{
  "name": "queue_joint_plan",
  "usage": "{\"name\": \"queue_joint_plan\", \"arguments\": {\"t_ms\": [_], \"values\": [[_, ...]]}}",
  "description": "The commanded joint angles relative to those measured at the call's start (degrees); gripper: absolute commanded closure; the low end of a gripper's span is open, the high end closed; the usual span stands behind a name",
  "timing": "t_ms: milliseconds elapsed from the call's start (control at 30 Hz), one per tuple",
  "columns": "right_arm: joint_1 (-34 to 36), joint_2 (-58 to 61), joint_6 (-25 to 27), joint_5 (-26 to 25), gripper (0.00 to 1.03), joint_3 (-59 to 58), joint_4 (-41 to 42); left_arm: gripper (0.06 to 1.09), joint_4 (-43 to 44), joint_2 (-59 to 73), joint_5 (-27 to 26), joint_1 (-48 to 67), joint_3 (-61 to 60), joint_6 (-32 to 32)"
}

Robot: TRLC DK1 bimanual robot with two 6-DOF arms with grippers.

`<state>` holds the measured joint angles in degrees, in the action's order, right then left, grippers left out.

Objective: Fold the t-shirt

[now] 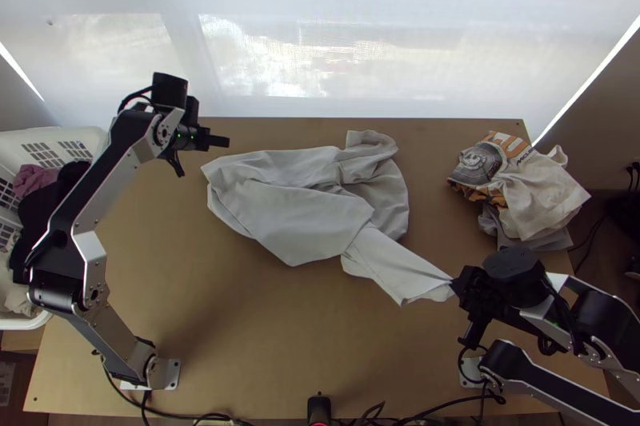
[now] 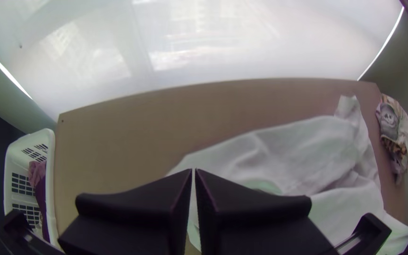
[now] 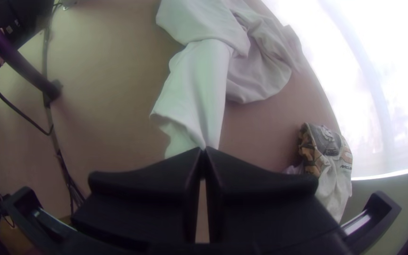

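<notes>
one stretched end of the pale t-shirt (image 1: 296, 218), perhaps a sleeve, is pinched in the right gripper (image 3: 203, 149), likely to draw it straight from the body. the rest lies rumpled on the table (image 1: 240, 330), overlapping itself. the left gripper (image 1: 227, 141), closed on nothing, is moving toward its other end, probably to take hold of the fabric there.
</notes>
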<state>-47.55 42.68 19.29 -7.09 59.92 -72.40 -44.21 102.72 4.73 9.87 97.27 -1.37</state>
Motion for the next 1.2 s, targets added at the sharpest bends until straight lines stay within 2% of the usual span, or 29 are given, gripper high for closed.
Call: {"name": "queue_joint_plan", "arguments": {"t_ms": [0,167,267,400,733,1167], "values": [[0.0,-0.3,-0.3,-0.2,1.0,-0.1,0.5,0.85,1.8,-6.7,-0.1,6.0,-15.4,-0.6],[0.0,-0.2,-0.3,-0.2,1.0,0.1,0.7,0.72,3.1,-8.8,-0.1,8.2,-20.3,-1.7],[0.0,-0.2,-0.3,-0.3,1.0,0.4,0.6,0.58,3.1,-8.9,0.5,8.3,-22.0,-2.6],[0.0,-0.2,-0.4,-0.4,1.0,0.4,0.8,0.47,3.2,-7.7,5.9,8.2,-23.1,-4.0],[0.1,0.7,-0.3,-0.9,1.0,1.2,1.6,0.48,4.5,-3.2,7.7,8.2,-21.5,-6.8],[0.4,1.5,-0.3,-1.3,1.0,1.4,1.9,0.48,11.1,2.2,8.5,7.4,-21.1,-5.4]]}}
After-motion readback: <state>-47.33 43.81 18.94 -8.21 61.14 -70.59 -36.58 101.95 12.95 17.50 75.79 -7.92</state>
